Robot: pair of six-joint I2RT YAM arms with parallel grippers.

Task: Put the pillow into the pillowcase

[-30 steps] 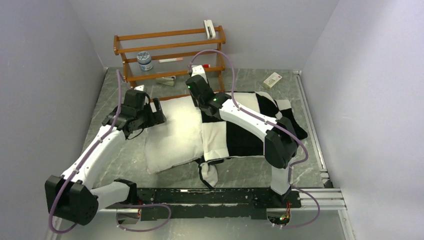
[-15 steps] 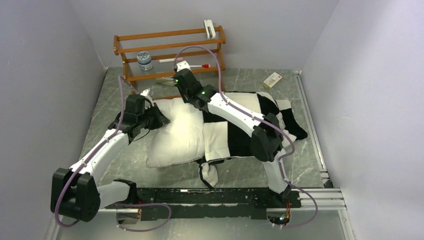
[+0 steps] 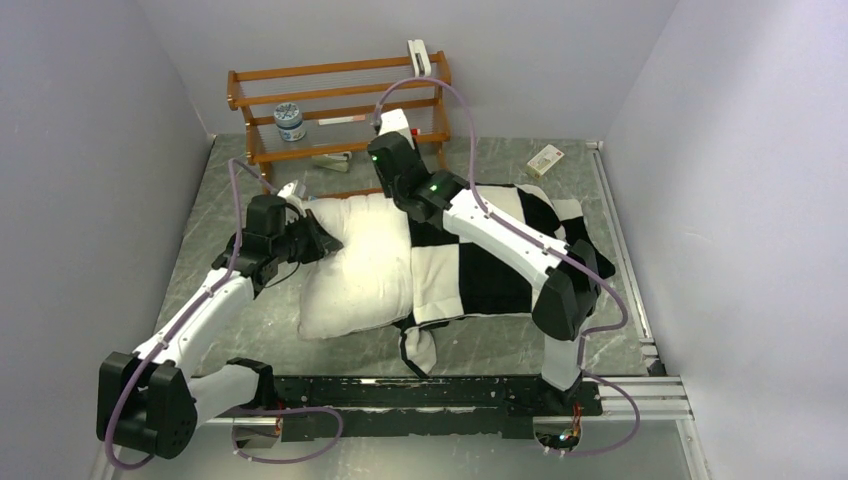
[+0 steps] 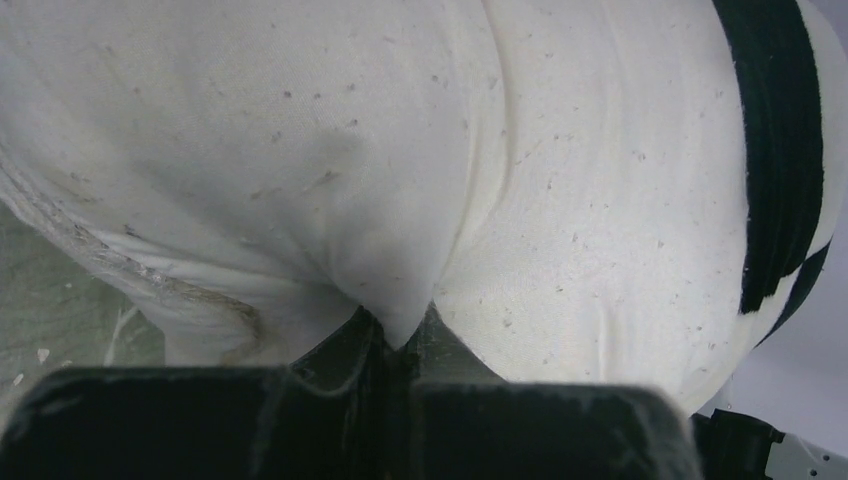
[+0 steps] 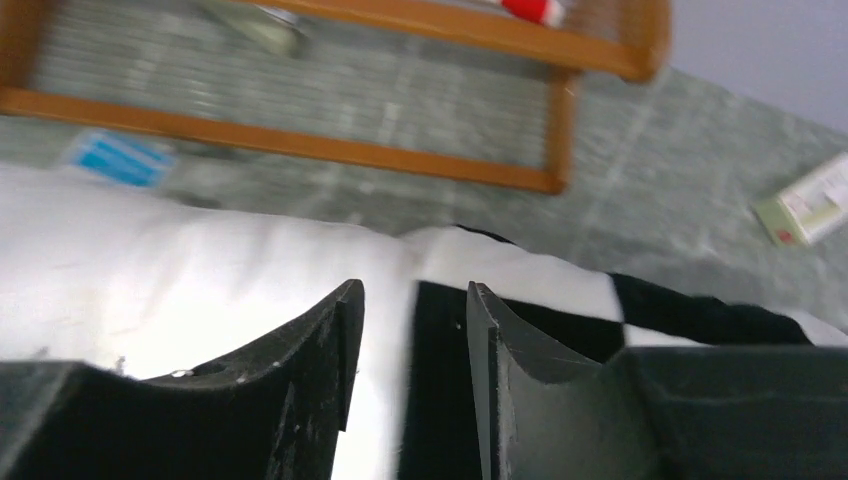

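Now the big plain white puffy pillow (image 3: pixel 360 265) lies half inside the soft black-and-white checkered pillowcase (image 3: pixel 480 275) on the grey stone-look table (image 3: pixel 240 300).
A second ago the left gripper (image 4: pixel 398 325) was wide open beside it; now it pinches the pillow's bare left end. The right gripper (image 5: pixel 412 290) hangs over the case's mouth, fingers a little apart, holding nothing. A brown wooden rack (image 3: pixel 340 100) stands just behind.

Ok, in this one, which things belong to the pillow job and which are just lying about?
Job: pillow, pillowcase, left gripper pinching a pillow fold, right gripper open above both.
Lying about: wooden rack, jar on it, small box at far right.
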